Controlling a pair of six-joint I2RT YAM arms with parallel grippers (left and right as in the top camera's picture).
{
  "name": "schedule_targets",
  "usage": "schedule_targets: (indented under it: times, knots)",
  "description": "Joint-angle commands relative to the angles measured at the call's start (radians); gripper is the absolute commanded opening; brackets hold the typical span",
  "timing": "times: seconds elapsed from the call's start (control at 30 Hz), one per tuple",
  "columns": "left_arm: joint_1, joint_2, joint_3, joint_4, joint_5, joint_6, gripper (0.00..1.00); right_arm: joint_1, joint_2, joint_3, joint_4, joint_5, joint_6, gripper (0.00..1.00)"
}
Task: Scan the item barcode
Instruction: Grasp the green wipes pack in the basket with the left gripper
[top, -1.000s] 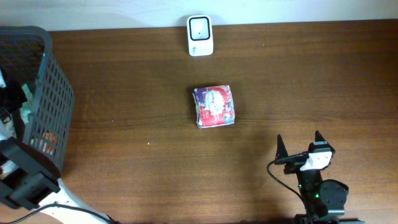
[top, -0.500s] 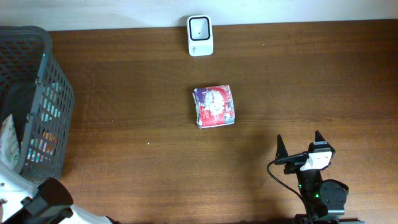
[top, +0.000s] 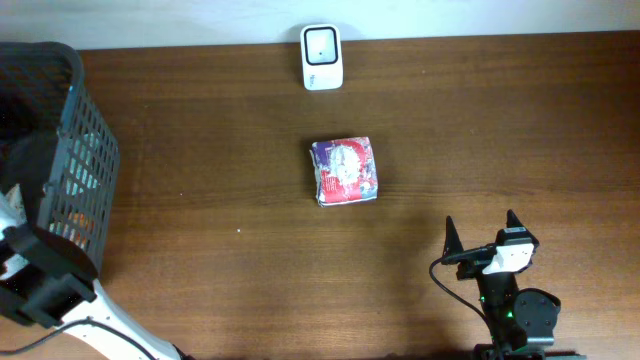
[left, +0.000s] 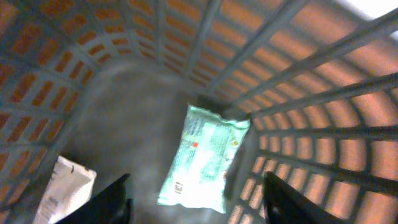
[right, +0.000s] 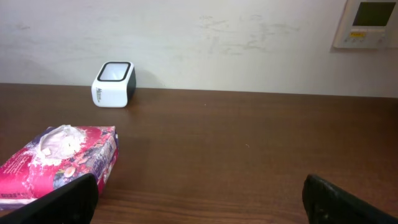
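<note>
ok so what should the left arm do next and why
Probably move the left gripper to a packet in the basket and close on it: its jaws stand open, the green packet lies free on the basket floor, and the pink packet sits on the table near the scanner.

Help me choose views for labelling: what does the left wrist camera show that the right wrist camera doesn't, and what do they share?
Only the left wrist view: the inside of the grey basket, with a pale green packet lying on its floor and a white packet at lower left.
Only the right wrist view: the white scanner by the wall, the pink packet lying on the brown table, and a wall panel at upper right.
Shared: no object. Each shows its own gripper, left gripper and right gripper, open and gripping nothing.
</note>
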Motion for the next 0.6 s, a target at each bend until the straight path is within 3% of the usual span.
schedule_targets:
  times: [0.0, 0.47, 0.57]
  knots:
    - [-0.001, 0.077, 0.0, -0.017, 0.017, 0.122, 0.73, 0.005, -0.006, -0.008, -0.003, 0.009, -0.006, 0.99]
    - [-0.069, 0.252, -0.08, -0.018, 0.006, 0.176, 0.73, 0.005, -0.006, -0.008, -0.003, 0.009, -0.006, 0.99]
    - [-0.073, 0.274, -0.08, -0.019, -0.119, 0.166, 0.55, 0.005, -0.006, -0.008, -0.003, 0.009, -0.006, 0.98]
